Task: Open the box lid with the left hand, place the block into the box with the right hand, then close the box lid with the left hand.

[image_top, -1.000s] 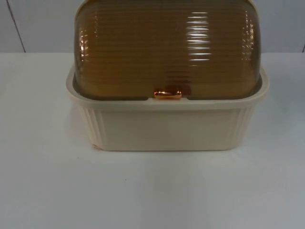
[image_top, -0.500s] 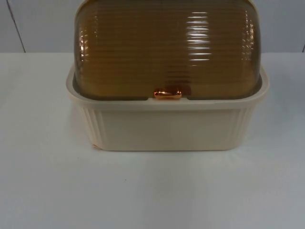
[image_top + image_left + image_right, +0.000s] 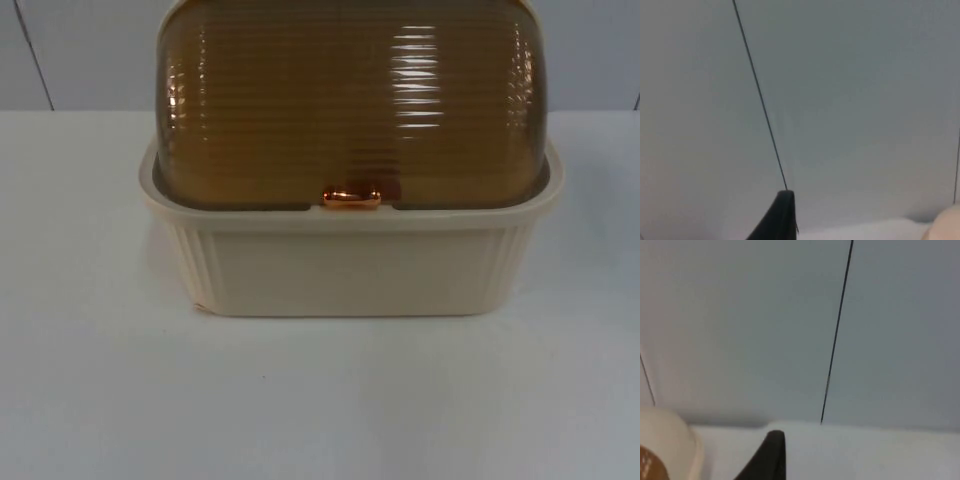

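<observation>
- White table top point(image 3: 320, 400) runs back to a grey partition wall point(image 3: 80, 50), and the cream box point(image 3: 350, 265) sits square in the middle of the frame, its ribbed front facing the fixed camera.
- Its amber ribbed lid point(image 3: 350, 100) is down, seated inside the cream rim, so the opening step looks not yet done.
- A small copper-coloured handle point(image 3: 351, 199) sits at the centre of the lid's front edge, just above the rim; that is the obvious place for a pull upward.
- The left gripper point(image 3: 782, 217) hangs off to one side facing the wall, one black fingertip visible, with a cream edge of the box just in sight. I cannot tell whether its jaws are spread or closed.
- The right gripper point(image 3: 771, 455) likewise faces the wall beside the box, a cream corner and a bit of amber lid near it; its jaws cannot be judged either. Both are moving, clear of the lid's swing.
- The block cannot be found on the table; a reddish tint behind the handle may be it, but that is unsure.
</observation>
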Robot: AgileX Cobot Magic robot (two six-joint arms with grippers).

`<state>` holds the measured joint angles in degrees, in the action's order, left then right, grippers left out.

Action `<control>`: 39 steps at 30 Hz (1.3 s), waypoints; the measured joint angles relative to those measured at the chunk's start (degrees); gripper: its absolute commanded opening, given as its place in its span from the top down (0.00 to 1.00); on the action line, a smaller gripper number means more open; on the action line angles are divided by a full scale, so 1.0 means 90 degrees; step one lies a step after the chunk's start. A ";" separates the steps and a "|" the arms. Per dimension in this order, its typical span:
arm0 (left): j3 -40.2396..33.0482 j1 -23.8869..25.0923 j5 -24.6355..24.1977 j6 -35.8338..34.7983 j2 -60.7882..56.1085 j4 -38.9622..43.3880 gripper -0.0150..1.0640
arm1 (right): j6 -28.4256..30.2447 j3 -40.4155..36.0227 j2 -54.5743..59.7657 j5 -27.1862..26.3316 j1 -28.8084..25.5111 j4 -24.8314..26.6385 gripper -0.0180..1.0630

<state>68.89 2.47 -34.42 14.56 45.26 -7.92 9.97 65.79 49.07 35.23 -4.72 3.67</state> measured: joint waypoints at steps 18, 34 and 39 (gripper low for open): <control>0.0011 0.0000 -0.0083 0.0357 -0.3204 -0.0295 0.01 | -0.0085 -0.0026 -0.3506 0.0468 0.0583 -0.0195 0.01; 0.0011 0.0000 -0.0445 0.0856 -0.4418 -0.0591 0.01 | -0.0143 -0.0026 -0.5186 0.0284 0.0703 -0.0197 0.01; 0.0011 -0.0129 -0.0772 0.0813 -0.4691 -0.0591 0.01 | -0.0143 -0.0026 -0.5411 0.0914 0.0703 -0.0197 0.01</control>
<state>68.99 1.31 -41.37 21.88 3.05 -13.25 8.69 65.56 0.37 43.45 1.61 1.90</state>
